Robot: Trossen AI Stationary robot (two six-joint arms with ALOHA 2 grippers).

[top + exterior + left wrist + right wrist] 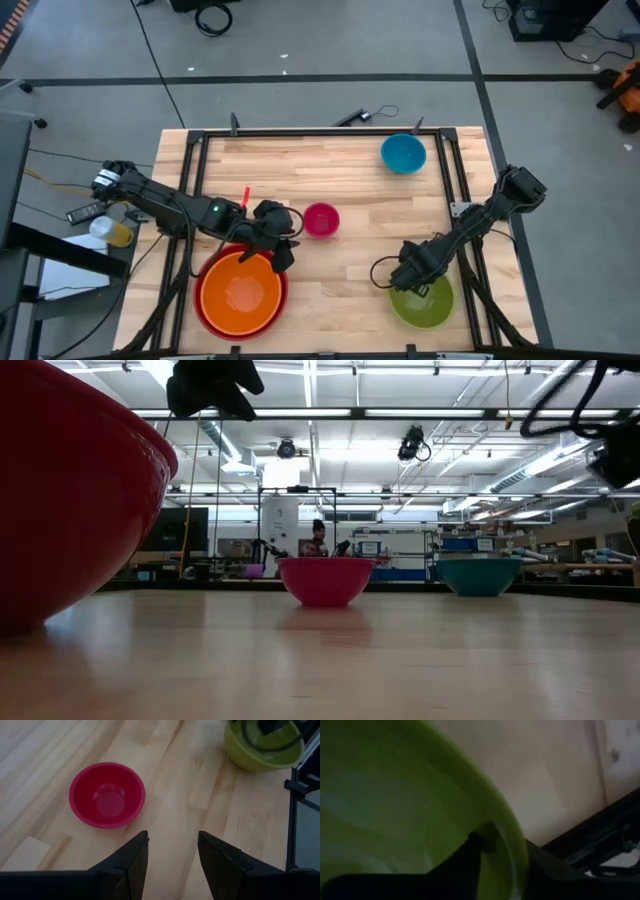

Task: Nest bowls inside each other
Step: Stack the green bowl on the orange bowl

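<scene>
An orange bowl (pixel 240 290) sits nested in the red bowl (pixel 205 312) at the table's near left. The small magenta bowl (pixel 321 219) stands mid-table on its base, and the blue bowl (pixel 403 153) at the far right. My left gripper (pixel 288 238) hangs open above the far rim of the red and orange pair, with the magenta bowl (pixel 107 795) beyond its fingertips. The lime green bowl (pixel 424 303) rests at the near right. My right gripper (pixel 415 282) is down at that bowl's far left rim, closing on it. My right gripper straddles the lime green bowl's rim (pixel 516 851), one finger (pixel 470 857) inside against the wall and the other outside. The fingers come from above, slanting steeply down. The bowl still sits upright on the table.
Black frame rails (pixel 195 190) run along the table's left, far and right sides. A small red stick (pixel 245 195) lies beside the left arm. Bare wood lies between the magenta bowl and the green one.
</scene>
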